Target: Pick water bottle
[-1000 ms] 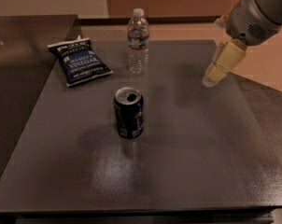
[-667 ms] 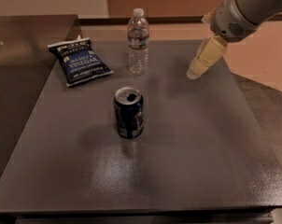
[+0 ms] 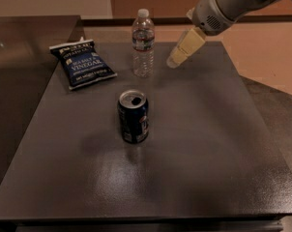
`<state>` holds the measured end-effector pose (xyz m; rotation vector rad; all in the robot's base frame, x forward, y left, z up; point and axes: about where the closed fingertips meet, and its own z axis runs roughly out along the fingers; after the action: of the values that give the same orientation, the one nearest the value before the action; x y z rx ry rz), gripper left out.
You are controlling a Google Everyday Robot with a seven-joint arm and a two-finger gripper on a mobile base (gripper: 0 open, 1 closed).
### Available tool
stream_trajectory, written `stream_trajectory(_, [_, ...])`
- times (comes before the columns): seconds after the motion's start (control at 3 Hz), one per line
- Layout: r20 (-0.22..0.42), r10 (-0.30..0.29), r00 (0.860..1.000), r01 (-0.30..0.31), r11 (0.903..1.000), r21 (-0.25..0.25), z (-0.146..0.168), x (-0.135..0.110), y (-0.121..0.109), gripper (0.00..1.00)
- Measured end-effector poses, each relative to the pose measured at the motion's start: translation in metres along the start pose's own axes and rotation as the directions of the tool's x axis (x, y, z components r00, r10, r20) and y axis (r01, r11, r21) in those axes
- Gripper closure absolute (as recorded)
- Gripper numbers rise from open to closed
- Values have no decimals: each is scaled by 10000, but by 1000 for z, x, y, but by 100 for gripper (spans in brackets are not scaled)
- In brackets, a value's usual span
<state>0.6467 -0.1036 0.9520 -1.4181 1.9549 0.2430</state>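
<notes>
The table point(image 3: 209, 144) is a dark, slightly glossy slab filling most of the view. Its near edge runs along the bottom, its right edge slants toward the far right corner, and its far edge lies just behind the bottle. A second dark surface point(image 3: 20, 57) butts against its left side. Pale floor point(image 3: 271, 52) shows beyond the right edge. The whole right half of the table is bare, as is the wide front strip below the can (the biggest stretch of free surface).

The arm point(image 3: 233, 1), grey-white and thick, enters from the upper right corner and slopes down and left over the far right part of the table.

The chip bag point(image 3: 83, 64), dark blue with white lettering, lies flat near the far left corner, close to the left edge and turned a little askew.

The water bottle point(image 3: 143, 45) stands upright near the far edge, about mid-width, white cap on top. It is right of the bag and well apart from the can, with bare surface on its right side.

The can point(image 3: 133, 117) stands upright near the table's centre, dark blue, its top opened.

The gripper point(image 3: 174, 61), cream-coloured, points down and left, hanging above the table just right of the bottle with a narrow gap between them. It holds nothing; whether it is spread or closed I cannot tell from this angle.
</notes>
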Motion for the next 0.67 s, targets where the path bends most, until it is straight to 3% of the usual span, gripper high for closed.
stream_trajectory(0.33, [564,198,9982,-171,9987,-488,21,-26,-4,0])
stream_trajectory(0.67, [725,339,9968,-265,9945,-1009,42,-46,-8,0])
